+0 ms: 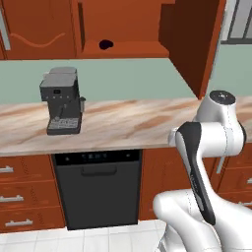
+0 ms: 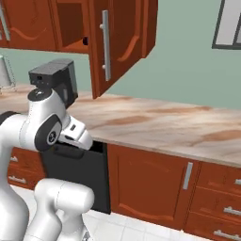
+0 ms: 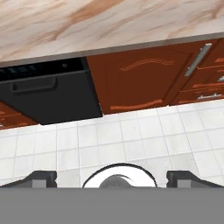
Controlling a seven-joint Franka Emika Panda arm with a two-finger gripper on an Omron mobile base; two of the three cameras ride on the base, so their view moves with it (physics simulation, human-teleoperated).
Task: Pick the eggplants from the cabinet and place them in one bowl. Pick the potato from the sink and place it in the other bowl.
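Your white Franka arm is folded up tight over its base, elbow high beside the marbled beige-brown stone counter, forearm running back down. In the right base view the wrist tucks in just in front of the black dishwasher, hand pointing down.

In the hand view, your two-finger gripper looks down at the white tiled floor, with the dishwasher front and the reddish-brown lower cabinet doors across the top. Two dark fingertips sit far apart at the bottom edge, jaws spread wide, nothing between them.

One small rounded dark purple-black eggplant sits on the shelf of the reddish-brown wooden wall cabinet, in the open niche above the counter. In the right base view it's just a dark spot at the niche's edge, and the arched cabinet door with its long silver handle stands swung open toward you. You can't tell if a second eggplant is in there.

A dark grey boxy espresso machine stands on the counter, left of the niche, well apart from the arm.
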